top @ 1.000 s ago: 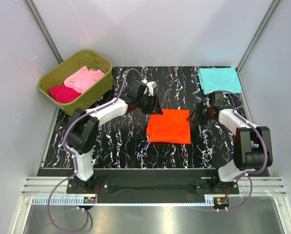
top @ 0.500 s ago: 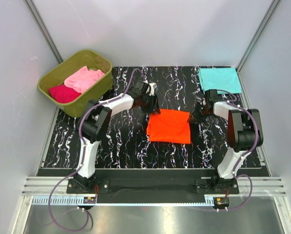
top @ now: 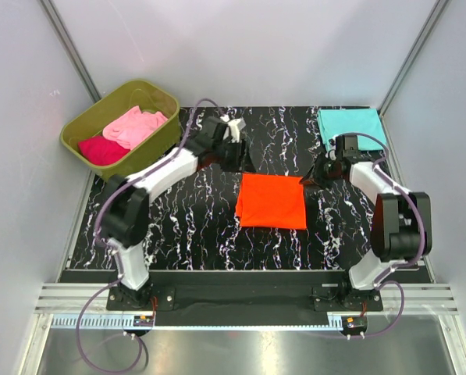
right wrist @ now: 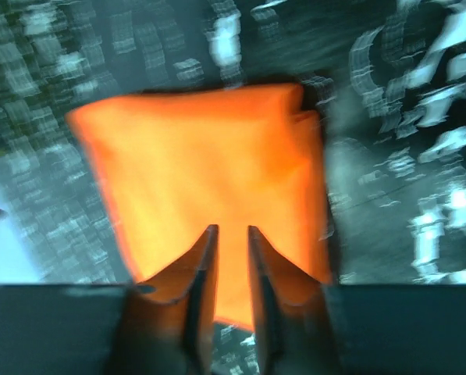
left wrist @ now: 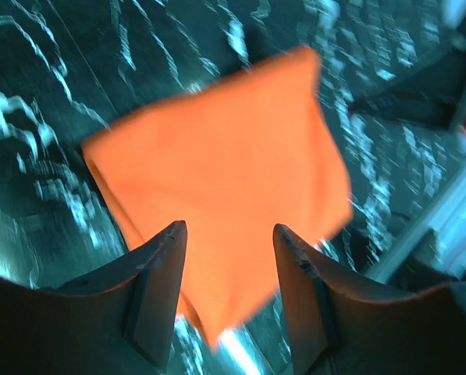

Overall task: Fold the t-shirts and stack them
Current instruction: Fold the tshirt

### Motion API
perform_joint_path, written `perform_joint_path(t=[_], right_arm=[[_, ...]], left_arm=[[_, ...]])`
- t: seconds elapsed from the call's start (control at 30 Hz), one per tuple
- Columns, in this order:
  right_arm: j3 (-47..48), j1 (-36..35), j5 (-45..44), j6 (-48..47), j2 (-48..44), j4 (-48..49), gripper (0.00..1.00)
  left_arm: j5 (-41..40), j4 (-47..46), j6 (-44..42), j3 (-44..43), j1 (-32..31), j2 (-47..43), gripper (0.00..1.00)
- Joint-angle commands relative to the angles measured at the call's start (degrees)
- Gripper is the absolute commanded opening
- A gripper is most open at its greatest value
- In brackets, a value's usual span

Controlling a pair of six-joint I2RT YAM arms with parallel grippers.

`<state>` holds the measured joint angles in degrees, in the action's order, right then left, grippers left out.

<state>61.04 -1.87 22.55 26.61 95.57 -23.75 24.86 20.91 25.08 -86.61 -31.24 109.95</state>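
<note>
Orange t-shirt (top: 271, 201) lies folded mid-table between the empty left gripper (left wrist: 229, 234), fingers wide, and right gripper (right wrist: 231, 234), fingers narrow; carrying it squarely onto the teal t-shirt (top: 352, 127) looks wise.

overhead view; both wrist views over orange t-shirt (top: 272, 201)

1. The bench (top: 186, 226) has a black top veined with white.
2. A folded orange t-shirt (top: 272, 201) lies flat near its middle.
3. A folded teal t-shirt (top: 351, 126) lies beyond the orange one, toward the far right corner.
4. An olive-green tub (top: 151, 144) sits far left of the orange t-shirt.
</note>
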Motion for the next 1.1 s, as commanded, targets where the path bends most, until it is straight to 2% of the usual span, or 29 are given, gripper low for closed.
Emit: perform_joint_path(t=[0.0, 0.07, 0.2, 0.5, 0.6, 0.73, 0.83, 1.0, 1.07], right_arm=[[-1.6, 0.3, 10.4, 3.3, -5.9, 1.5, 0.26], [-5.8, 0.0, 17.5, 5.2, -6.7, 7.9, 0.18], [-11.8, -0.2, 22.6, 8.9, -6.7, 15.5, 0.12], [-16.0, -0.2, 13.0, 4.8, 0.8, 16.4, 0.11], [-16.5, -0.1, 9.5, 5.5, 1.0, 16.3, 0.1], [-15.9, -0.1, 9.2, 6.3, -2.4, 14.8, 0.15], [-15.6, -0.1, 9.1, 7.0, -7.4, 13.0, 0.27], [-15.3, -0.1, 7.2, 7.8, -11.9, 10.7, 0.48], [-15.2, -0.1, 3.7, 7.2, -12.9, 8.0, 0.5]], left_arm=[[4.2, 0.7, -0.1, 7.8, -0.7, -10.2, 0.54], [5.1, 0.2, 0.0, 12.0, -1.8, -11.6, 0.53], [5.2, -3.8, 1.6, 17.8, -5.9, -12.8, 0.52], [-5.0, -5.3, 4.4, 25.3, -10.3, -7.7, 0.5], [-5.0, -5.3, 5.4, 26.6, -10.3, -8.1, 0.5], [-4.6, -4.9, 5.6, 27.2, -10.2, -13.8, 0.52], [-5.2, -4.2, 3.6, 26.8, -9.4, -17.8, 0.58], [-3.9, -4.7, 0.3, 25.7, -5.2, -16.4, 0.6], [-4.5, -5.6, -0.2, 25.2, -4.4, -15.5, 0.6]])
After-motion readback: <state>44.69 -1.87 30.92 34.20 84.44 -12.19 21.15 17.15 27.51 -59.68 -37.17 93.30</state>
